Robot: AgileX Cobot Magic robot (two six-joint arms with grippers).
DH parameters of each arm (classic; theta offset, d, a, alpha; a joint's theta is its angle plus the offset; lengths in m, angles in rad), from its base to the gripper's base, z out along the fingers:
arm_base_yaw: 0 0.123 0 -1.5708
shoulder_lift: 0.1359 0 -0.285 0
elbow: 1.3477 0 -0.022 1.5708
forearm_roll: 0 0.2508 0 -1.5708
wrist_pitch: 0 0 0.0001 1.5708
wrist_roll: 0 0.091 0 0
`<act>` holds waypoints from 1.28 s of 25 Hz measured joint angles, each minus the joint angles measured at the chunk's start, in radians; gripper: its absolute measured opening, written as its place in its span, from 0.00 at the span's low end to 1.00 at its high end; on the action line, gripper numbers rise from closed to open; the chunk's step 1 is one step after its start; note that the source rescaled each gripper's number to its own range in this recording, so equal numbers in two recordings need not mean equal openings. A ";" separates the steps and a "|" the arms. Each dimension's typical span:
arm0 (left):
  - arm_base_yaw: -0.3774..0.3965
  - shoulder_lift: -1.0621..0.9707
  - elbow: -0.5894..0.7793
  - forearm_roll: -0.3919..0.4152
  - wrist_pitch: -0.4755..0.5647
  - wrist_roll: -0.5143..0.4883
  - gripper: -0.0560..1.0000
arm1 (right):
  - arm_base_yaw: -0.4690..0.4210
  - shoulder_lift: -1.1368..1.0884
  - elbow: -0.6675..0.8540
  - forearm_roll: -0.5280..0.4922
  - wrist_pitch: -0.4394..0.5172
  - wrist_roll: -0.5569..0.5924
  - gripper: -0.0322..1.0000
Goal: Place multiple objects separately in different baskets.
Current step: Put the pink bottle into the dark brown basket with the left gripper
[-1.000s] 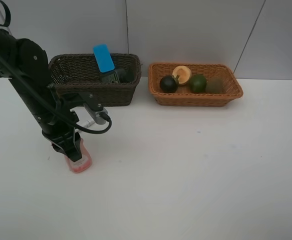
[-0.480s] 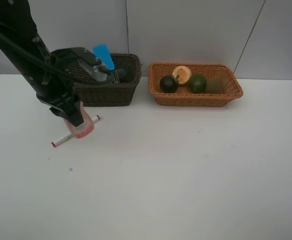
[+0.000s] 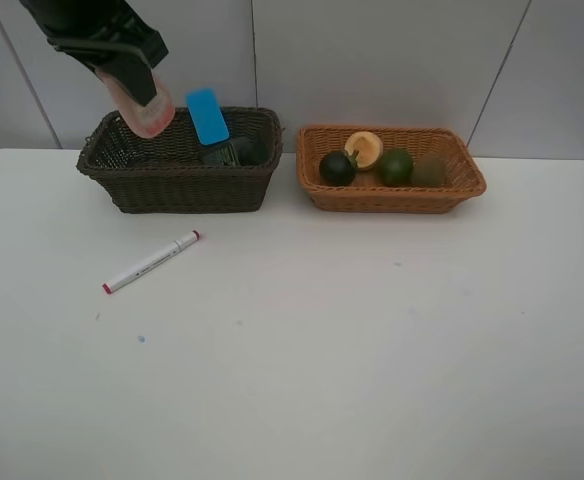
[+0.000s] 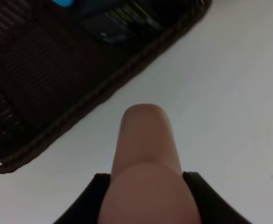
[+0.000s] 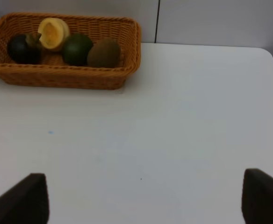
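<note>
Aloft, left jaws grip the pink bottle [image 3: 144, 112] near the dark basket [image 3: 177, 185]; right jaws stand wide open above the bench [image 3: 372, 350].

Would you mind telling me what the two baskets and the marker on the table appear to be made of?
The dark brown basket looks like woven wicker, matte, its braided strands showing. The orange-tan basket seems the same weave in lighter cane, also matte. The marker is probably smooth plastic: an even white barrel with red ends.
</note>
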 joint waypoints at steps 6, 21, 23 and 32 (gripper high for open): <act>0.019 0.017 -0.057 0.097 0.009 -0.152 0.33 | 0.000 0.000 0.000 0.000 0.000 0.000 1.00; 0.143 0.329 -0.185 0.107 -0.131 -0.231 0.33 | 0.000 0.000 0.000 0.000 0.000 0.000 1.00; 0.145 0.365 -0.189 0.099 -0.168 -0.235 0.33 | 0.000 0.000 0.000 0.000 0.000 0.000 1.00; 0.159 0.507 -0.191 0.052 -0.295 -0.241 0.33 | 0.000 0.000 0.000 0.000 0.000 0.000 1.00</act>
